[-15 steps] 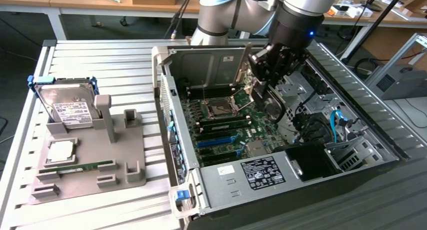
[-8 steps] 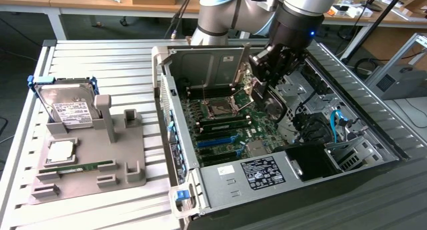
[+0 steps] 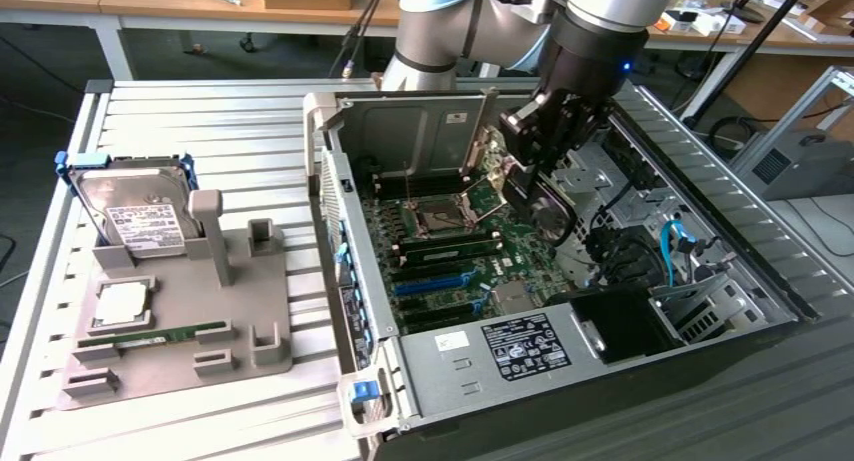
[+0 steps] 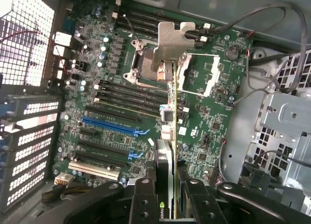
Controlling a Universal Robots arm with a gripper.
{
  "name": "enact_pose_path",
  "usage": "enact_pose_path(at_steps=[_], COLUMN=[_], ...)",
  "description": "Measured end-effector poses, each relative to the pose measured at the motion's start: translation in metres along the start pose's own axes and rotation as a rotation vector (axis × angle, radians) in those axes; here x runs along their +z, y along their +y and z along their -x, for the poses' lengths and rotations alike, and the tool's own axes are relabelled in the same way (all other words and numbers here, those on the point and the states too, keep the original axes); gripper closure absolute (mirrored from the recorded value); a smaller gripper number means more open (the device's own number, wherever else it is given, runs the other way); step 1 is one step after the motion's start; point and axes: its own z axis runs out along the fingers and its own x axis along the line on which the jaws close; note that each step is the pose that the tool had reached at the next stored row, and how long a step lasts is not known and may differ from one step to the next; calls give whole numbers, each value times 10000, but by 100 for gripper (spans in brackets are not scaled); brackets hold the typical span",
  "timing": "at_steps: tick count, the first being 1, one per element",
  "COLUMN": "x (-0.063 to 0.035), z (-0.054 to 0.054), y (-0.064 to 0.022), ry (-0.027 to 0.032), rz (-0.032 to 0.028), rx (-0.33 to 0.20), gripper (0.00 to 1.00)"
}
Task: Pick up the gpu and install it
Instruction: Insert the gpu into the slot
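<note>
My gripper (image 3: 531, 166) hangs inside the open computer case (image 3: 561, 346), shut on the gpu (image 3: 538, 203). The card is held on edge above the green motherboard (image 3: 447, 246), apart from it. In the wrist view the gpu (image 4: 168, 112) runs edge-on away from my gripper (image 4: 167, 190), its silver bracket (image 4: 171, 42) at the far end over the processor socket. Black fingers (image 4: 143, 197) clamp the card from both sides. The blue expansion slots (image 4: 114, 127) lie on the board beside the card's line; they also show in the exterior view (image 3: 434, 281).
A grey fixture (image 3: 174, 356) on the exterior view's left carries a silver hard drive (image 3: 134, 216) and a slim green memory stick (image 3: 160, 333). Case walls, a drive cage (image 3: 707, 306) and loose cables (image 4: 252, 83) surround the board.
</note>
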Motion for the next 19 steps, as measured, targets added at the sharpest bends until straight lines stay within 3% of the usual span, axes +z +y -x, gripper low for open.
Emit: enact_pose_path(at_steps=[19], x=[6], z=[0], y=[0], ry=[-28], rz=[-40], rx=[-1456], gripper=[73])
